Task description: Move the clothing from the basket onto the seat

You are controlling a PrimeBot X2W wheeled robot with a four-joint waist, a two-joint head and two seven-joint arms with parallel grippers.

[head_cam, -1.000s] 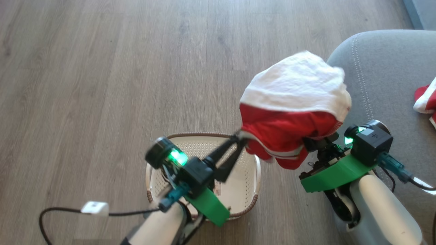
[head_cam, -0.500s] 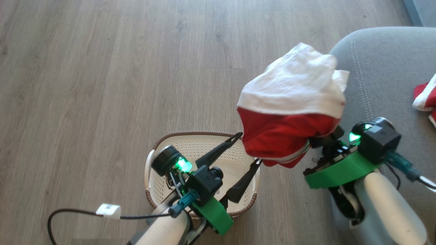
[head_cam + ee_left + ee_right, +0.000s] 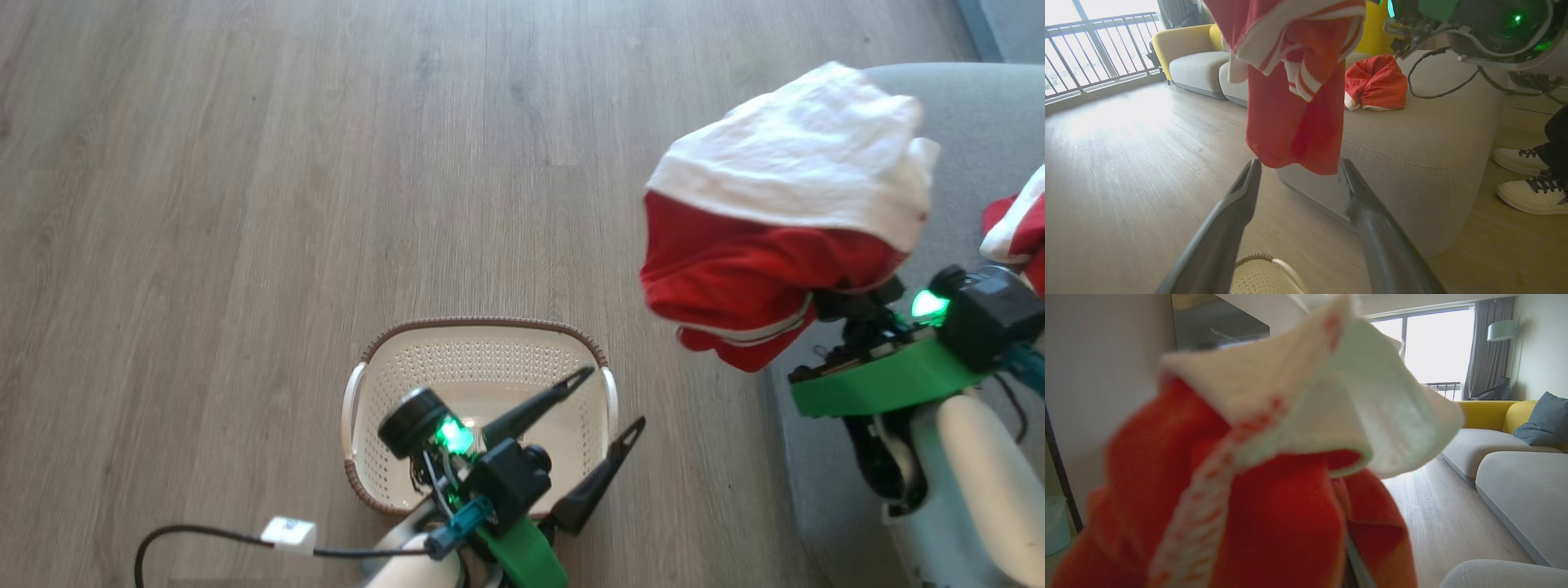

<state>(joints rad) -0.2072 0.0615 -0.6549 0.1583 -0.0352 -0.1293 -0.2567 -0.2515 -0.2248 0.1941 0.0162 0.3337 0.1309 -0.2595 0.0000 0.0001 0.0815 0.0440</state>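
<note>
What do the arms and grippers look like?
The left forearm and right forearm are pale and rounded, with bright green wrist brackets, black camera blocks, green lights and teal plugs. The left gripper has two long dark tapered fingers; a black cable with a white tag trails from that arm.

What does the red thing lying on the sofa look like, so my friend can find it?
Find the large grey fabric seat. On its top lies a crumpled red garment with a white edge. The other red and white garment dangles in the air; this one rests on the cushion.
</note>
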